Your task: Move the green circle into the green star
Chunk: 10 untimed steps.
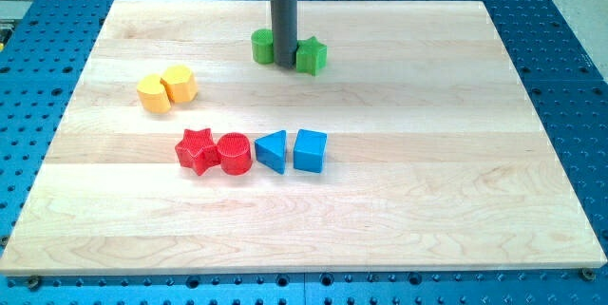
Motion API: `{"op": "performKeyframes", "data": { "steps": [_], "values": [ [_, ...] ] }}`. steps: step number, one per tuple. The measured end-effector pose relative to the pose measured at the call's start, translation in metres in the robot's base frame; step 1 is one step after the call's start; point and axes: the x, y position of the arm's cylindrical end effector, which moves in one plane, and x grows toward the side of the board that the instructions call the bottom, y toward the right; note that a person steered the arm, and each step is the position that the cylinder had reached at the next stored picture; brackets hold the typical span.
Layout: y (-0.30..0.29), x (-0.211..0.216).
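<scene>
The green circle (262,47) stands near the view's top, just left of the dark rod. The green star (311,55) stands just right of the rod. My tip (284,64) rests on the wooden board (427,153) between the two green blocks, close to or touching both. The rod hides the gap between them, so I cannot tell if they touch each other.
A yellow block (152,93) and a yellow hexagon-like block (179,84) sit together at the view's left. A row in the middle holds a red star (197,149), a red circle (234,153), a blue triangle (273,150) and a blue cube (310,150).
</scene>
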Motion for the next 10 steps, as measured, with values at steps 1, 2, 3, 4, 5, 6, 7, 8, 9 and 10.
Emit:
{"op": "performKeyframes", "data": {
  "steps": [1, 2, 3, 4, 5, 6, 7, 8, 9, 10],
  "values": [
    [-0.015, 0.003],
    [-0.037, 0.023],
    [-0.076, 0.051],
    [-0.103, 0.021],
    [-0.101, -0.019],
    [-0.095, -0.034],
    [-0.054, -0.034],
    [-0.015, -0.034],
    [0.005, -0.034],
    [0.010, -0.034]
  ]
}}
